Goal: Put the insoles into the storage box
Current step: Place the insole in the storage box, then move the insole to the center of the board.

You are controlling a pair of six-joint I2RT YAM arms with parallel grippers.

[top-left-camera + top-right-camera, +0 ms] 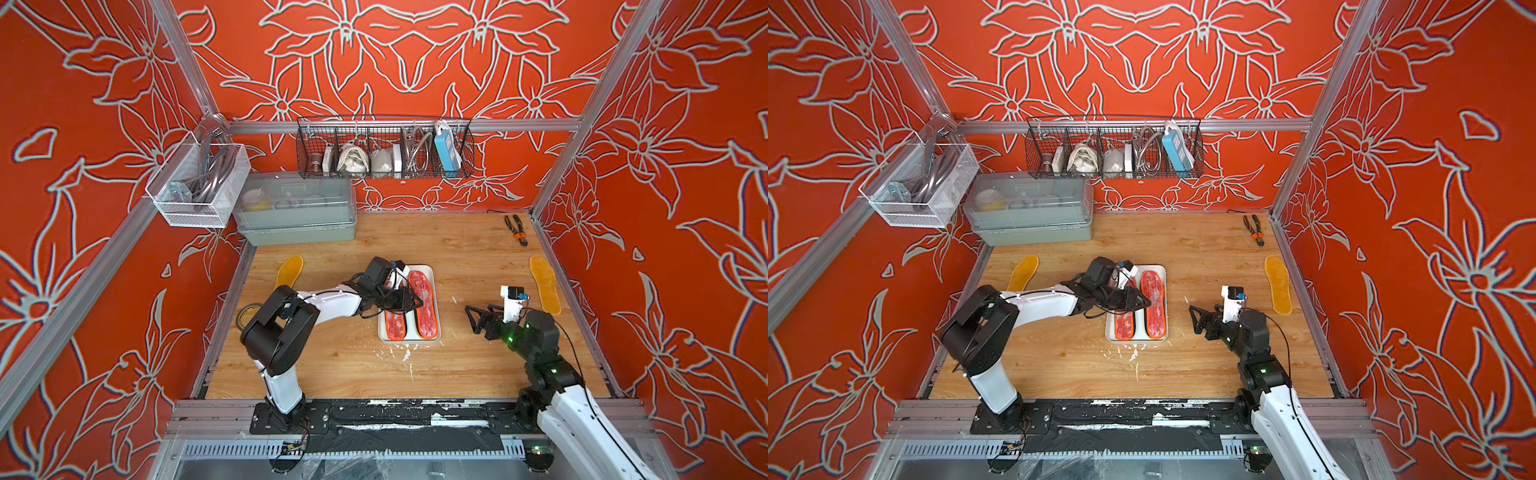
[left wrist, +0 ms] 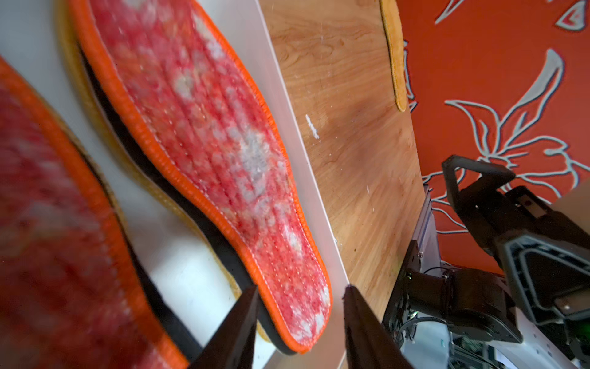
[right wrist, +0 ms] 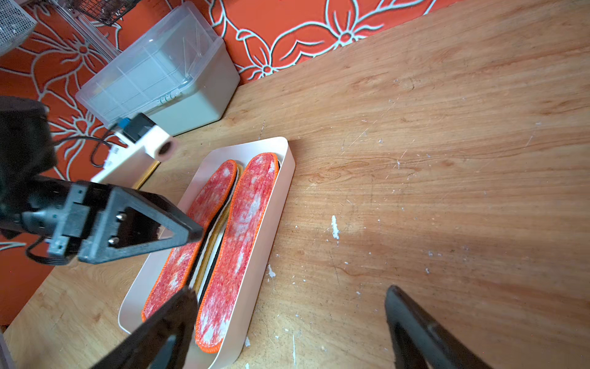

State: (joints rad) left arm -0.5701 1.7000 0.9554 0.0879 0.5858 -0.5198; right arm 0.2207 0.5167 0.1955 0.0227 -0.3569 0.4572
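Note:
The storage box [image 1: 409, 341] [image 1: 1136, 341] is a shallow white tray at the table's middle. Two red-white insoles with orange rims [image 1: 424, 305] [image 1: 395, 327] lie side by side in it, on top of black and amber ones whose edges show [image 3: 207, 255]. My left gripper [image 1: 419, 302] [image 2: 301, 289] hovers over the tray, open, with the end of one red-white insole [image 2: 207, 143] between its fingers but not pinched. Two amber insoles lie on the table, far left [image 1: 289, 271] and far right [image 1: 545, 284]. My right gripper [image 1: 471, 320] [image 3: 289, 289] is open and empty, right of the tray.
A grey-green container with a clear lid [image 1: 297, 214] stands at the back left. Pliers [image 1: 516, 230] lie at the back right. A tape roll [image 1: 249, 316] sits by the left arm's elbow. A wire basket [image 1: 384, 151] and a mesh basket [image 1: 199, 187] hang on the walls.

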